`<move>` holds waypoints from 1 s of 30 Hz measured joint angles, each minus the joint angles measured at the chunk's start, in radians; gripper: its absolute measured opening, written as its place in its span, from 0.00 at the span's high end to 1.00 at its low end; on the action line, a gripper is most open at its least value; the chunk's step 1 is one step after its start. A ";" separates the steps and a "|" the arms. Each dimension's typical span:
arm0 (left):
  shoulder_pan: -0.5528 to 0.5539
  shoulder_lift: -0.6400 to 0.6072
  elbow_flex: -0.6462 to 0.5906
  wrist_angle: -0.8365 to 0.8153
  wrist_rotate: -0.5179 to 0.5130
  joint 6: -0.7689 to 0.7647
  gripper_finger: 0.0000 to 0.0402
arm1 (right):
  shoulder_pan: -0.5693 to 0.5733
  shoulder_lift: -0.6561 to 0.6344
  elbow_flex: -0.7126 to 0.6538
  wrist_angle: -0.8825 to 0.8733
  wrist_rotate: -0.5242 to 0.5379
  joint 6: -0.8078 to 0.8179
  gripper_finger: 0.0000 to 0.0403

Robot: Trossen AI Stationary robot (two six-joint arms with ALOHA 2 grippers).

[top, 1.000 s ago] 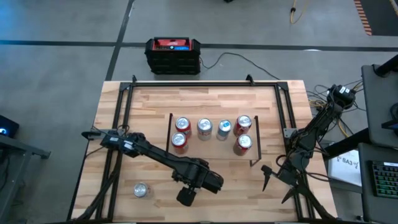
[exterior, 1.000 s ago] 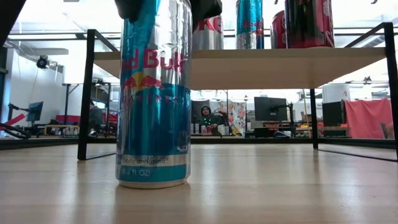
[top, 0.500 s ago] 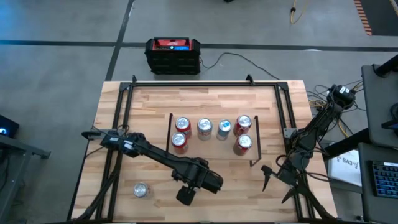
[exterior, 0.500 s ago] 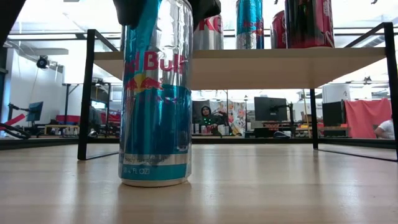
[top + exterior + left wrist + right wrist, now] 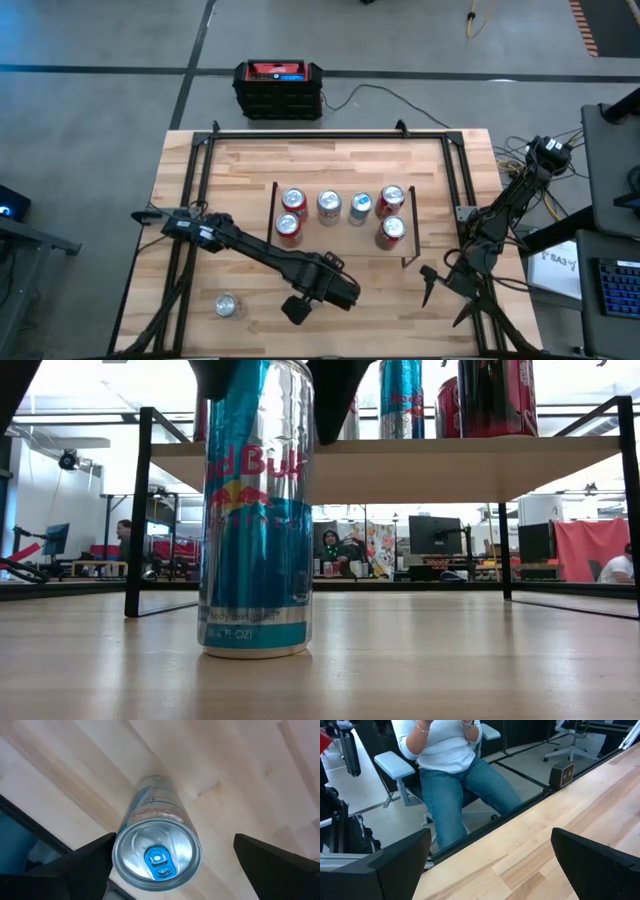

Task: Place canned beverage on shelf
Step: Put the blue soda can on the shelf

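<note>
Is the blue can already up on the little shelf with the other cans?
No, the blue can stands on the table in front of the shelf, between the left gripper's open fingers.

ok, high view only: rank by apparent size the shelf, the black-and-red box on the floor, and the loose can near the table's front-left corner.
1. Light-wood shelf on black legs, largest by far.
2. Black-and-red box on the floor, clearly smaller.
3. Loose silver-topped can, smallest.
The box sits lower, farther from the camera, so its look may understate it.
</note>
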 joint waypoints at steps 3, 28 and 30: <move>-0.004 0.000 0.000 0.009 0.058 0.045 0.05 | 0.000 0.000 0.000 0.001 0.000 0.000 0.01; -0.243 0.002 -0.001 0.287 0.083 0.366 0.07 | 0.000 0.000 0.000 0.001 0.000 0.000 0.01; -0.275 0.002 -0.010 0.290 0.001 0.420 0.07 | 0.000 0.000 0.000 0.001 0.000 0.000 0.01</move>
